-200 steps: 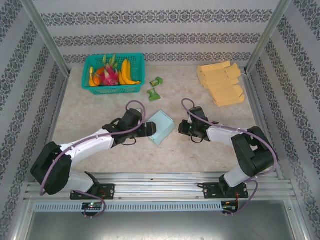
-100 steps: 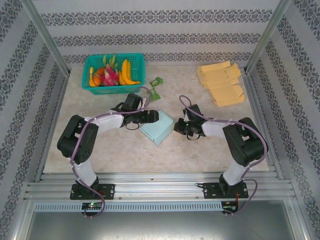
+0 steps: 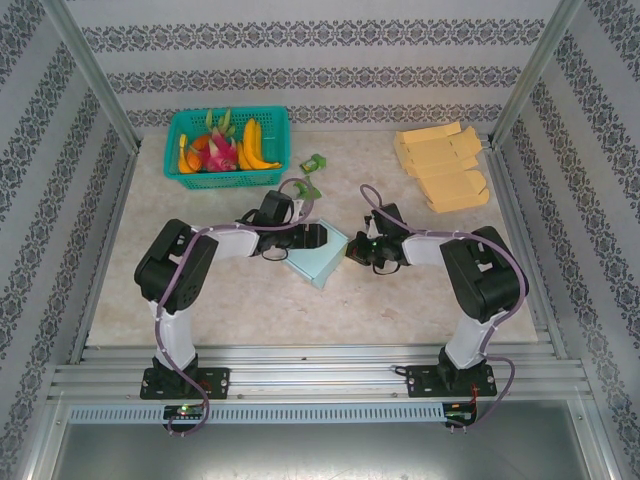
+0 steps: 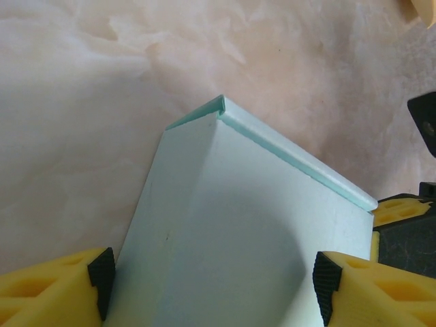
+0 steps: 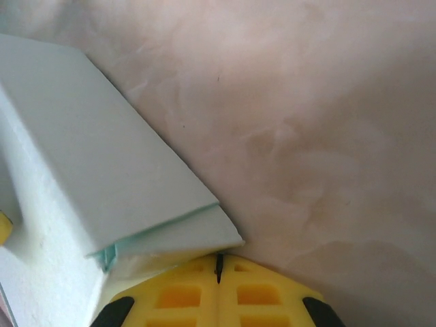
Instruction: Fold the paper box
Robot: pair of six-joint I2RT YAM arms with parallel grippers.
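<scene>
Arms: both reach in from the near edge and bend toward the middle of the table (image 3: 250, 300).
Left gripper (image 3: 312, 236): its yellow fingers (image 4: 48, 289) stand wide apart, one at the box's left edge, the other over its top. The black pads sit close to the box; I cannot tell whether they press it.
Right gripper (image 5: 218, 262): the fingers are together with nothing between them. The tips sit at the box's right corner, just under the edge of a flap.
Box (image 3: 322, 262): pale teal, lying on the table near its middle, between the two grippers.
Box to left gripper: it shows in the gap between the fingers and reaches out past the right one. In the left wrist view its creased edge and one corner point away from the gripper.
Box to right gripper: in the right wrist view it lies to the left of the closed tips, with a double-layered edge just beside them.
Packets (image 3: 308, 187): two small green ones on the table, beyond the left gripper.
Basket (image 3: 275, 125): green, in the far left corner, holding bananas and a dragon fruit.
Yellow boxes (image 3: 445, 170): a pile of them at the far right, well apart from the grippers.
</scene>
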